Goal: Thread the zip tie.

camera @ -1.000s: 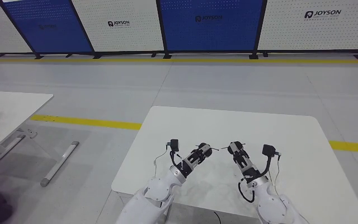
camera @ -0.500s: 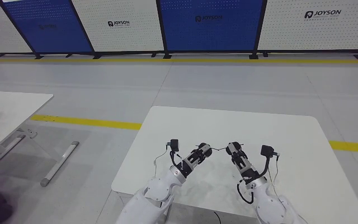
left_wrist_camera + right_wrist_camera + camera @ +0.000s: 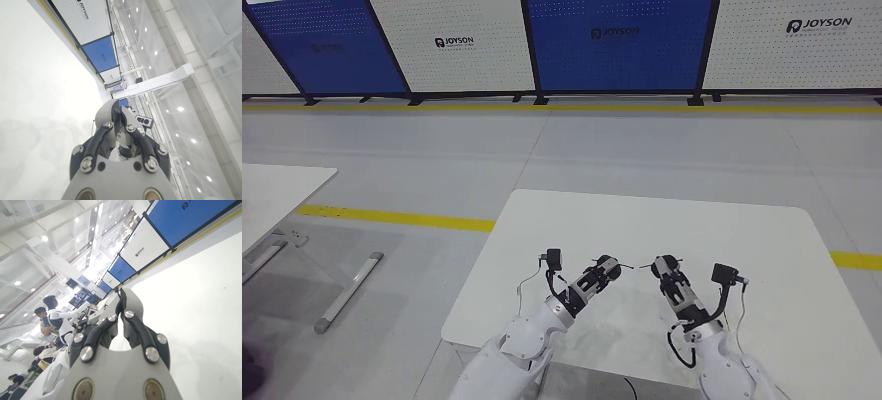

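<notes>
Over the near part of the white table, the two arms hold their tips close together and facing each other, the left gripper on the left and the right gripper just to its right, with a small gap between them. Both hang above the tabletop without touching it.

The left gripper's fingers are pressed together on a thin dark strip, the zip tie, which runs down between the pads. The right gripper's fingers are also together, and a small dark piece pokes out at their very tips. I take it for the tie's other end, probably the head, though it is too small to be sure. In the top view the tie itself shows only as two thin dark pieces, one sticking out of each gripper toward the other with a small break between them, so its bend cannot be read.

The step in hand looks like lining up the tail with the slot in the head. To do it well, the two tips should come onto one line before they close the gap, and the free tail should stick out enough to enter the slot. The approach should be slow and straight, since a thin strip bends aside easily if it meets the rim. A firm pinch on both ends matters, because either one could twist in the pads.
</notes>
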Controlling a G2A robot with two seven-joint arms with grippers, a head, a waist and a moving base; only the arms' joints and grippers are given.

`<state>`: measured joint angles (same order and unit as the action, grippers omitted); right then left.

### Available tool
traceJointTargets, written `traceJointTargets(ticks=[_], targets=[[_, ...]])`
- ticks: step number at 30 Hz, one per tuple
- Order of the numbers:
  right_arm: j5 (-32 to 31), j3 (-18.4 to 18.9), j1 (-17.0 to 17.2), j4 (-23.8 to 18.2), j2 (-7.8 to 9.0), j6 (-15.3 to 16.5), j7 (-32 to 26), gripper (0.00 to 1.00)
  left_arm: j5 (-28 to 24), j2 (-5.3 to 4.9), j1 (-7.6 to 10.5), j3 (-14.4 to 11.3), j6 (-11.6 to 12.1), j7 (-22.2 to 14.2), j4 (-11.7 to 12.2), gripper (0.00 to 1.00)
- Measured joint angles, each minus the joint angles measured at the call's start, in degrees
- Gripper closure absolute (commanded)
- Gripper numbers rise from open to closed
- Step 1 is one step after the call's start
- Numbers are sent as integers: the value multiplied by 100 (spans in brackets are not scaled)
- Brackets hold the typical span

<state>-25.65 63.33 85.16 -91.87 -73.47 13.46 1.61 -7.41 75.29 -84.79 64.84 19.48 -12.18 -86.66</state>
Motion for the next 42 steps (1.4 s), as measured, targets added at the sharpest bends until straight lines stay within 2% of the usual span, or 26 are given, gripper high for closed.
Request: traceJointTargets(ticks=[7, 14, 26, 42], targets=[[47, -27, -61, 34, -28, -10, -59, 100, 76, -2, 8, -7, -24, 33, 4, 100], [56, -11, -59, 35, -42, -23, -69, 100, 729, 12, 8, -116, 1, 689, 24, 100], [56, -15, -65, 35, -45, -58, -105, 100, 709, 14, 8, -128, 0, 692, 24, 100], [23, -63, -248, 185, -100, -129, -260, 100, 710, 14, 8, -128, 0, 692, 24, 100]])
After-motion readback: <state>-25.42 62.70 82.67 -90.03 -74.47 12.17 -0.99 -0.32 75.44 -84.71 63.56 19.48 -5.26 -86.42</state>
